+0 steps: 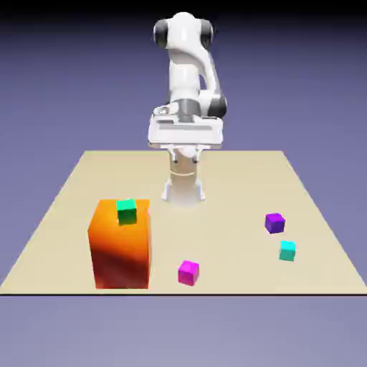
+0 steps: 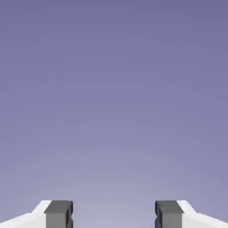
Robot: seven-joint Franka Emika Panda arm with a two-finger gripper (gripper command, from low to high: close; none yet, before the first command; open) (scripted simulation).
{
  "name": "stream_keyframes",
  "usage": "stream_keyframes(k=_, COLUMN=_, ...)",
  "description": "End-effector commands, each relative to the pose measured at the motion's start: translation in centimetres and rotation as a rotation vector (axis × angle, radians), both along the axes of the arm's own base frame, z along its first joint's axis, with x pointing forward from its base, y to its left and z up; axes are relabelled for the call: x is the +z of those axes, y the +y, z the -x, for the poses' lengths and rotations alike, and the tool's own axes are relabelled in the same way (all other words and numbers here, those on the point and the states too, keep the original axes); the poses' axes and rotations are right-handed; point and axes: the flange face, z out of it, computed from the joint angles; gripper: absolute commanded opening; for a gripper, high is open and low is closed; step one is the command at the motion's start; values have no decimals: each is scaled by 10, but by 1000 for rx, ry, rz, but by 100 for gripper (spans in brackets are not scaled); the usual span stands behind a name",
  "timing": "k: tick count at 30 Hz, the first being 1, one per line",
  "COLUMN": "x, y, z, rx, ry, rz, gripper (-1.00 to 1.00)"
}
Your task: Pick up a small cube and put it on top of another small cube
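The hand (image 2: pixel 114 216) is spread wide and holds nothing; in the hand view only the plain backdrop shows between its two grey fingertips (image 2: pixel 59 213). In the exterior view the hand (image 1: pixel 185 147) hangs high near the robot's base, well apart from every cube, a stance that looks like a start before any reach. On the bench (image 1: pixel 64 208) a green cube (image 1: pixel 127 211) sits on top of a tall orange block (image 1: pixel 120 245). A magenta cube (image 1: pixel 188 272) lies near the bench's front edge. A purple cube (image 1: pixel 274 223) and a teal cube (image 1: pixel 287 250) lie near each other toward the exterior view's right. The bench's middle is open, giving free room to descend.
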Motion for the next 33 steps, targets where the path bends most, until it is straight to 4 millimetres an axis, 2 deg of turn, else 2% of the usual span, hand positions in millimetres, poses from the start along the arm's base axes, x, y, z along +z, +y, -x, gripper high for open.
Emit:
stream_keyframes(k=1, x=-8, y=10, z=-7, rx=-3, ry=37, rz=-6, gripper=0)
stream_keyframes(k=8, x=-73, y=83, z=-46, rx=-35, ry=293, rz=-42, gripper=0)
stream_keyframes(k=15, x=-147, y=162, z=-59, rx=-88, ry=544, rz=-70, gripper=0)
stream_keyframes(k=21, x=-206, y=233, z=-49, rx=-146, ry=749, rz=-86, gripper=0)
stream_keyframes(k=28, x=-258, y=313, z=-19, rx=-228, ry=977, rz=-101, gripper=0)
stream_keyframes(k=30, x=-262, y=321, z=-16, rx=-237, ry=998, rz=-102, gripper=0)
stream_keyframes(k=33, x=-313, y=323, z=-8, rx=-237, ry=997, rz=-104, gripper=0)
